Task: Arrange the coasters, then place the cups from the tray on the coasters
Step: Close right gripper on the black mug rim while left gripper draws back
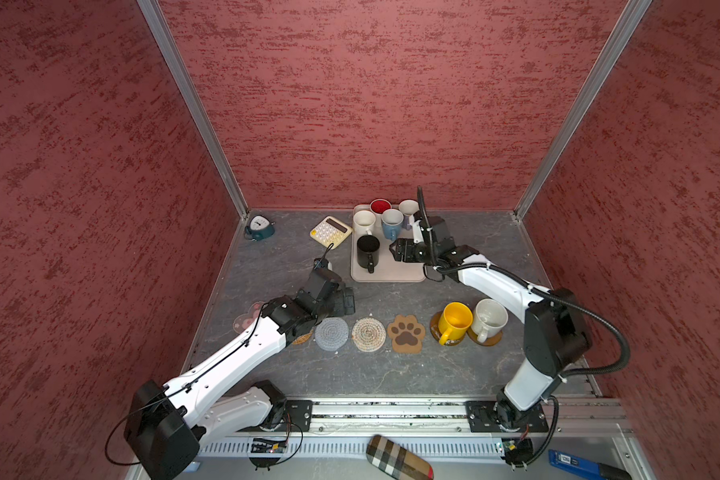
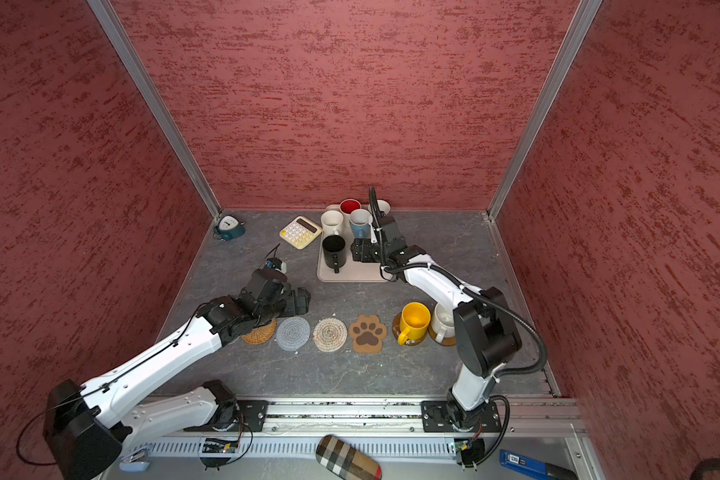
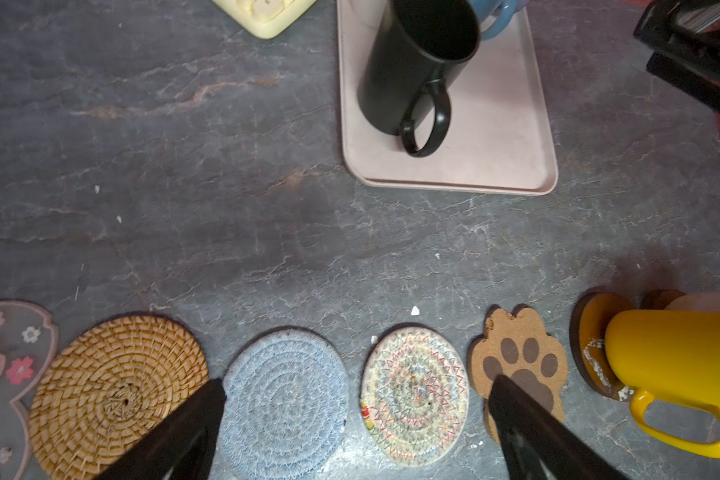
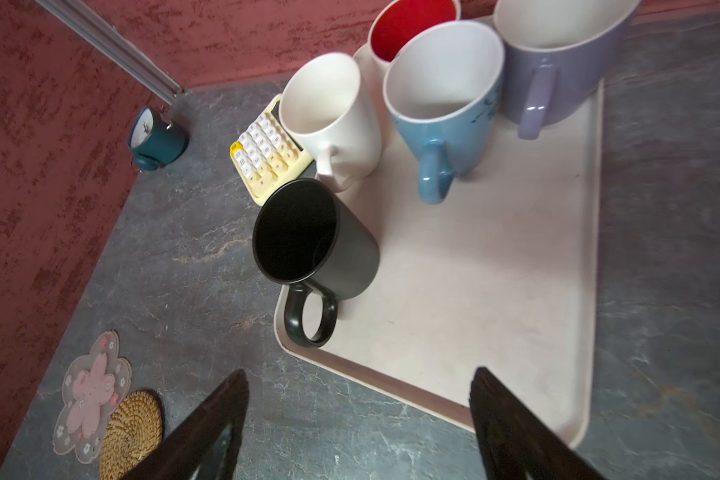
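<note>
Black glazed ceramic: the black mug [image 4: 316,249] stands upright on the left side of the tray [image 4: 454,311], its handle [image 4: 292,320] turned toward the near rim. I judge it rigid, fairly heavy, slick and chip-prone. I would pinch the rim wall beside the handle, not the loop. My right gripper [image 4: 360,372] hovers over the tray's near edge, jaws spread, empty. The left gripper [image 3: 356,380] hangs near the grey coaster [image 3: 283,399], likewise spread.

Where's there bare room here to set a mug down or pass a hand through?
Bare: the strip of table between the tray and the coaster row; the tray's near half beside the black mug; the table left of the calculator. Crowded: the tray's far end, four mugs bunched.
</note>
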You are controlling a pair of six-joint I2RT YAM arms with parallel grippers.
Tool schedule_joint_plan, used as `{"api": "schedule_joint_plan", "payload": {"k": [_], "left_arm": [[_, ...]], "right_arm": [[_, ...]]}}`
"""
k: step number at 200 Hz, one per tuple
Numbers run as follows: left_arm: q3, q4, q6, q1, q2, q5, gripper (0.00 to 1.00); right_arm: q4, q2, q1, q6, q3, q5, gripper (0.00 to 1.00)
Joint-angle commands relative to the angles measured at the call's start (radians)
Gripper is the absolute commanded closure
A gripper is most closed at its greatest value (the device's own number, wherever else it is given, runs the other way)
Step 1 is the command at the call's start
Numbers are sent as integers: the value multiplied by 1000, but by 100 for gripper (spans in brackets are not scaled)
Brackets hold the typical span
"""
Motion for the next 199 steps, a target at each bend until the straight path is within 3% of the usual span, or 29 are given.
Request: {"api": "schedule_joint_plan", "payload": {"k": [1,59,106,155,199], "left_arm": [[-52,45,-29,43,-19,59,1],[-183,145,-59,126,-2,132,0],[-214,175,-60,138,10,143,0],[-230,166,-62,143,-26,132,0],[-241,169,-65,151,-33,139,0]], "right_arm": [[-28,55,27,-33,75,31,17],[-55,185,72,-65,162,12,23],[-85,290,85,-63,257,11,26],[-98,371,85,-53,323,0,37],[-133,428,86,-52,389,7,38]]}}
